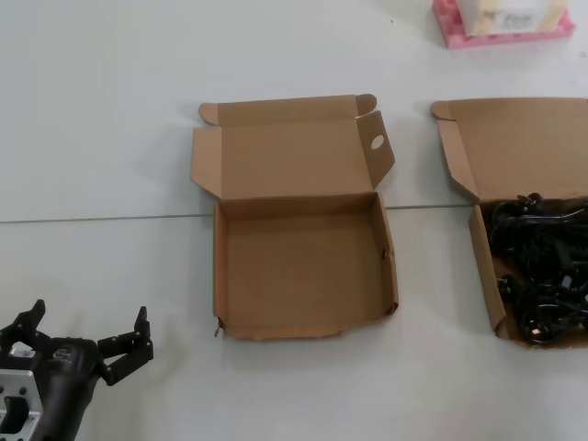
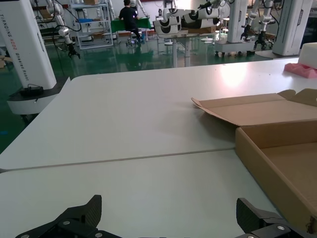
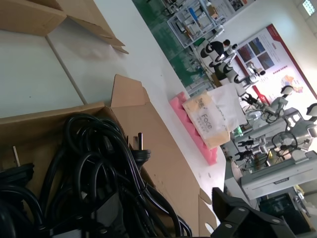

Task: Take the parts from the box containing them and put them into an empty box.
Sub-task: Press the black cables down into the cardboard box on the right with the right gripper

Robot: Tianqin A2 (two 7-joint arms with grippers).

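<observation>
Left of the empty brown cardboard mailer box (image 1: 299, 276), the left gripper (image 1: 87, 344) rests with fingers apart. Right of that box, the cable-filled cardboard box (image 1: 484, 271) holds black, floppy, tangle-prone power cables (image 1: 542, 276); grasp a bundle's waist. The right gripper (image 3: 237, 213) hangs over them, state unclear.

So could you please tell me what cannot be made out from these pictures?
- Head view: the cable box is cut by the picture's edge, so the cables cannot be counted.
- Head view: the right pincer is out of frame.
- Right wrist view: only a dark piece of the right pincer shows; open or shut is unclear.
- Left wrist view: the empty box is cut off; the open left pincer shows only fingertips.
</observation>
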